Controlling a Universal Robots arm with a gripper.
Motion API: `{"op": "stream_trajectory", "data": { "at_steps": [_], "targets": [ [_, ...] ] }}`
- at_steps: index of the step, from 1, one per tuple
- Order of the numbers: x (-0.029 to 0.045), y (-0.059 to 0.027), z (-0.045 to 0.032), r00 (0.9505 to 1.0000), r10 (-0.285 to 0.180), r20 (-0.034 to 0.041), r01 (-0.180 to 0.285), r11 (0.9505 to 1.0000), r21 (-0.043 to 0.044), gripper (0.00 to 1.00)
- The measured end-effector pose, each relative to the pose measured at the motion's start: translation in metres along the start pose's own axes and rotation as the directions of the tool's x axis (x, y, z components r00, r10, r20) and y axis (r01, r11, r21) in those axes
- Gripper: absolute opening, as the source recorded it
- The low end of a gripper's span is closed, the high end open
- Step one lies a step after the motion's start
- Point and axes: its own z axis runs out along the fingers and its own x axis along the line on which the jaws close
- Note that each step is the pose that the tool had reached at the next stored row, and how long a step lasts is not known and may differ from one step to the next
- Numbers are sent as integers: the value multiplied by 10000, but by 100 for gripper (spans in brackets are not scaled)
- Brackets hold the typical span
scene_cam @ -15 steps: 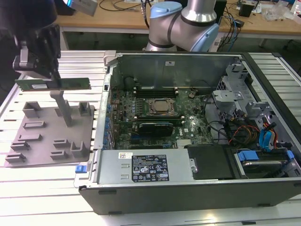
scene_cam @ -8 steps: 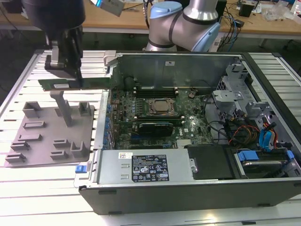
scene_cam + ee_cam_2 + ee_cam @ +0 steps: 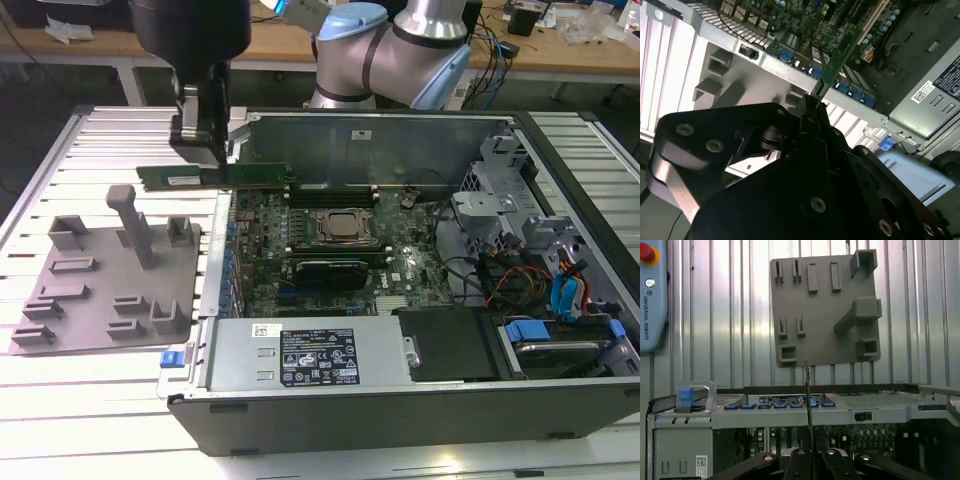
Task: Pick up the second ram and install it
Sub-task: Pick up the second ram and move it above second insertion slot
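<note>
While the gripper grips the second ram mid-length, the stick hangs level above the computer case, long axis pointing at the memory slots toward the exterior view's right.

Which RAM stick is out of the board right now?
The second ram, clamped in the gripper and held level above the case wall at the exterior view's left. The other green stick sits slotted beside the CPU socket.

Black printed label and white barcode sticker on power supply cover, print too small to read. Vertical lettering along pendant edge. Code sticker at chassis corner.
</note>
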Motion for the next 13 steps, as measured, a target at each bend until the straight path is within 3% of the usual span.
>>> {"op": "stream_trajectory", "data": {
  "at_steps": [3, 7, 13],
  "targets": [
    [-10, -99, -4, 10000, 2, -4, -2, 10000, 1, 11],
    [-32, -317, -14, 10000, 0, -12, 0, 10000, 1, 11],
    [-53, -503, -21, 10000, 1, -19, -1, 10000, 1, 11]
  ]
}}
